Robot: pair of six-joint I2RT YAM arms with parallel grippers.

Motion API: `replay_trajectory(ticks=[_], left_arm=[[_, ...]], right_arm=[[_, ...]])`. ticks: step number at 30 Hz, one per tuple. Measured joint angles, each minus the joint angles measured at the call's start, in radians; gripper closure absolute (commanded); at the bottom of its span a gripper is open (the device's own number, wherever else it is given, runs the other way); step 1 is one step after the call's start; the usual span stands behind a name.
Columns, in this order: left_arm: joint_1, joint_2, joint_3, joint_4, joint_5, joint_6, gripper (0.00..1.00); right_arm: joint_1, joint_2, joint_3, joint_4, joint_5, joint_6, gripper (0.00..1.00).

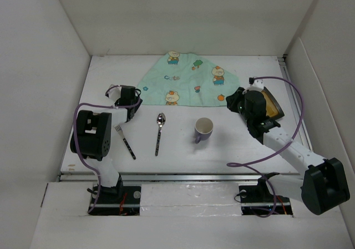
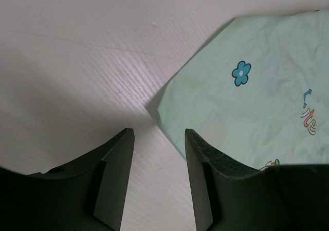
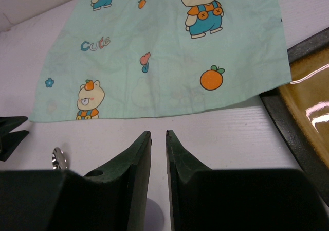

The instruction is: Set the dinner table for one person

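We see a plain white dinner table (image 1: 183, 149). On it lies a mint-green placemat (image 1: 188, 82) printed with cartoon bears in blue overalls, oranges, a blue flower and the word "Cute". The mug (image 1: 203, 129) is purple outside and cream inside. The spoon (image 1: 160, 132) is silver; the fork (image 1: 125, 141) looks silver with a dark handle. The square plate (image 3: 308, 107) is glossy amber-brown with a black rim.
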Motion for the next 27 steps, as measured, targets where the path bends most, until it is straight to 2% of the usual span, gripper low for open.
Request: replay_trajectory(ticks=[4,8,10,11,12,17,21,27], left_arm=[[0.0,0.045,0.069,-0.041,-0.003,0.013,0.64],[0.0,0.1,0.149,-0.086,-0.01,0.028,0.83],[0.0,0.115,0.167,-0.103,-0.015,0.037,0.86],[0.0,0.118,0.172,-0.108,-0.018,0.042,0.95],[0.0,0.12,0.175,-0.114,-0.021,0.045,1.0],[0.008,0.126,0.181,-0.121,-0.025,0.063,1.0],[0.016,0.09,0.17,-0.125,-0.03,0.072,1.0],[0.016,-0.085,0.164,-0.127,-0.071,0.099,1.0]], right_arm=[[-0.012,-0.005,-0.008,0.002,-0.011,0.001,0.76],[-0.019,-0.023,-0.008,0.005,-0.019,0.004,0.76],[-0.029,-0.033,-0.008,0.009,-0.023,0.008,0.75],[-0.036,-0.034,-0.008,0.011,-0.024,0.011,0.74],[-0.044,-0.034,-0.008,0.014,-0.029,0.015,0.73],[-0.077,0.008,-0.008,0.033,-0.038,0.042,0.54],[-0.102,0.098,-0.008,0.037,-0.04,0.069,0.49],[-0.12,0.253,-0.008,0.075,-0.05,0.116,0.43]])
